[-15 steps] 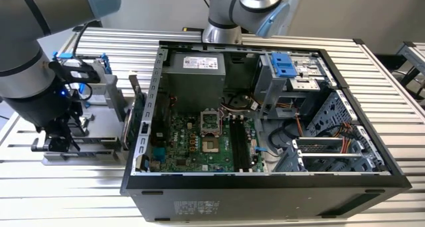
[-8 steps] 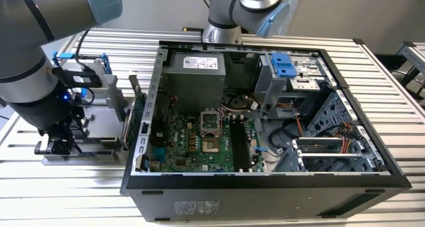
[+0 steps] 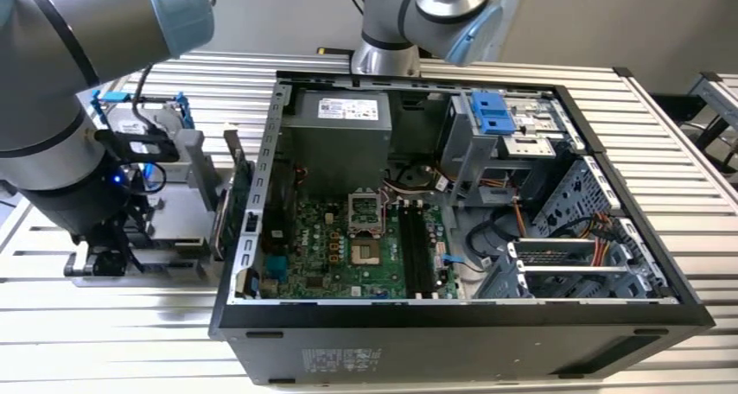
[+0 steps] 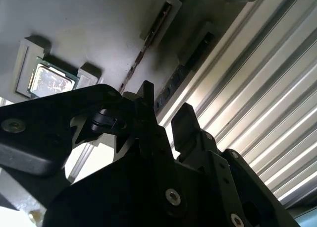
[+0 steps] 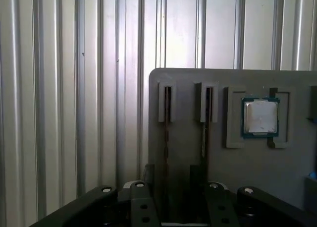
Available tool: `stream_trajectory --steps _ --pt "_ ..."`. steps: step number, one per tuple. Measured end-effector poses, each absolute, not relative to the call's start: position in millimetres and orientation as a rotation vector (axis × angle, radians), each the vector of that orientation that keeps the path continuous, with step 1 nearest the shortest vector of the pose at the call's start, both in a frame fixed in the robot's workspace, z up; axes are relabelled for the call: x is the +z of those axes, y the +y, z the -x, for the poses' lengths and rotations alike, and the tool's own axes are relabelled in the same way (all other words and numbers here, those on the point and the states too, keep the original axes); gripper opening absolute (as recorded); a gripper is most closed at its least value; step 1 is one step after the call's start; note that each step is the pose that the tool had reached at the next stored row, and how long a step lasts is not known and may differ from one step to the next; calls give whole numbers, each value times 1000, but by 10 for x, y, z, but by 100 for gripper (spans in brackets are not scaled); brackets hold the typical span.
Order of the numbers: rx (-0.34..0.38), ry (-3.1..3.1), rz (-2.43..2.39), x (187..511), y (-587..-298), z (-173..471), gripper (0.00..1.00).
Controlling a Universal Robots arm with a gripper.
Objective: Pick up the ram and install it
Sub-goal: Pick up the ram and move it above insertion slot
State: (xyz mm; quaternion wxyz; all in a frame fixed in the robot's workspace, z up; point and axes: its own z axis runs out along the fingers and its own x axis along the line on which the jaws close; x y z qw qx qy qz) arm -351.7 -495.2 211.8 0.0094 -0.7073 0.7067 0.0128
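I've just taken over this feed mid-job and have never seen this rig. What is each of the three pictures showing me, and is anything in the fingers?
The machine is one robot arm with a gripper at its end. The exterior view comes from a camera off the arm. It shows the arm bent down beside an open PC case on a slatted metal table. Both wrist views come from cameras riding on the arm, looking out past the black fingers. They face a grey holder. A ram stick stands on edge in one of its slots, a second stick stands in the next slot, and a processor chip lies in a recess. The fingers are open and hold nothing, so no ram is picked up yet.
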Motion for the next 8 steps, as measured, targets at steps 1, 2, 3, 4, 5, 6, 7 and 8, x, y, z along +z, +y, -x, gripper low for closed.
stream_trajectory --steps 1,2,3,4,5,6,7,8 --pt "40 2207 2209 2104 -4955 3517 100" --pt "40 2207 2209 2088 -4956 3518 100" --pt "40 2207 2209 2072 -4957 3518 100" --pt "40 2207 2209 2058 -4957 3517 100" --pt "40 2207 2209 2045 -4959 3517 100" --pt "40 2207 2209 2032 -4962 3517 100" --pt "40 2207 2209 2020 -4962 3517 100" --pt "40 2207 2209 2009 -4962 3517 100"
